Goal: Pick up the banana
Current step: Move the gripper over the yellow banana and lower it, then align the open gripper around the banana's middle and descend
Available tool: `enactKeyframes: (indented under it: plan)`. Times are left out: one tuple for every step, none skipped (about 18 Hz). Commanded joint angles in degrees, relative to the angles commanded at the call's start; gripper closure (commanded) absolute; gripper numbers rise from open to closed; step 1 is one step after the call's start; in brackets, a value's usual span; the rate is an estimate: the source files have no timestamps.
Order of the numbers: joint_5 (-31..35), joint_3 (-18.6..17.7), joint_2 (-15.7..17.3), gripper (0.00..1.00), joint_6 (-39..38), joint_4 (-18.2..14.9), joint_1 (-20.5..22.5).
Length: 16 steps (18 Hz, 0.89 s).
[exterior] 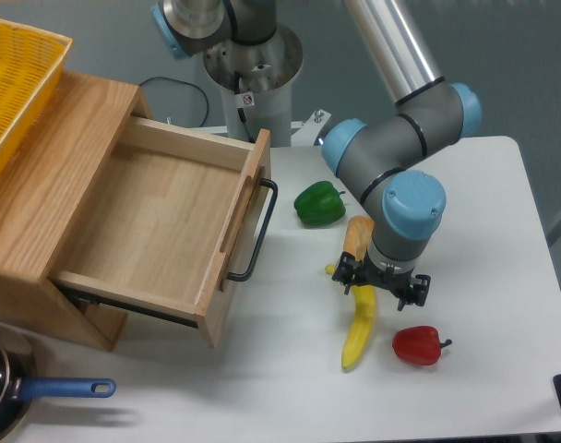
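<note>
The banana [358, 330], long, curved and bright yellow, lies on the white table [483, 185] between the wooden drawer and a red pepper. My gripper [381, 284] hangs right over the banana's upper half, hiding most of that end. Its two dark fingers [348, 277] stand apart on either side of the banana, open, with the fruit running between them. Only the stem tip [331, 270] pokes out at the left of the fingers.
A green pepper [318, 203] sits behind the gripper, an orange-yellow food piece [356, 235] sticks out beside my wrist, and a red pepper [418, 345] lies right of the banana. The open wooden drawer [161, 226] with black handle [258, 231] stands left. A blue-handled pan [41, 391] is at front left.
</note>
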Motion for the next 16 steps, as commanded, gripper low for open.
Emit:
enactKeyframes:
  plan:
    - [0.6, 0.4, -0.5, 0.0, 0.0, 0.2, -0.1]
    - [1.8, 0.5, -0.9, 0.0, 0.0, 0.7, -0.1]
    - [2.5, 0.6, -1.1, 0.0, 0.1, 1.1, -0.3]
    - [2.6, 0.7, -1.2, 0.0, 0.2, 1.1, -0.4]
    - [2.6, 0.8, -1.4, 0.0, 0.2, 1.3, -0.4]
    - [2.6, 1.0, -1.5, 0.0, 0.2, 1.5, -0.4]
    - [2.6, 1.0, -1.7, 0.0, 0.2, 1.5, -0.4]
    - [2.6, 1.0, -1.8, 0.0, 0.2, 1.5, -0.6]
    - [2.6, 1.0, -1.9, 0.0, 0.2, 1.5, -0.9]
    - [2.6, 1.0, -1.9, 0.0, 0.2, 1.6, -1.0]
    - [2.6, 0.9, -2.1, 0.0, 0.2, 1.6, -1.1]
    - [2.6, 0.9, -2.3, 0.0, 0.0, 1.5, -1.6]
    - [2.6, 0.9, -2.5, 0.0, -0.1, 1.6, -1.8]
    - [2.6, 0.9, -2.6, 0.0, -0.2, 1.6, -1.8]
    - [2.6, 0.8, -2.7, 0.0, -0.2, 1.6, -1.8]
    - [2.6, 0.8, -2.8, 0.0, -0.2, 1.6, -1.8]
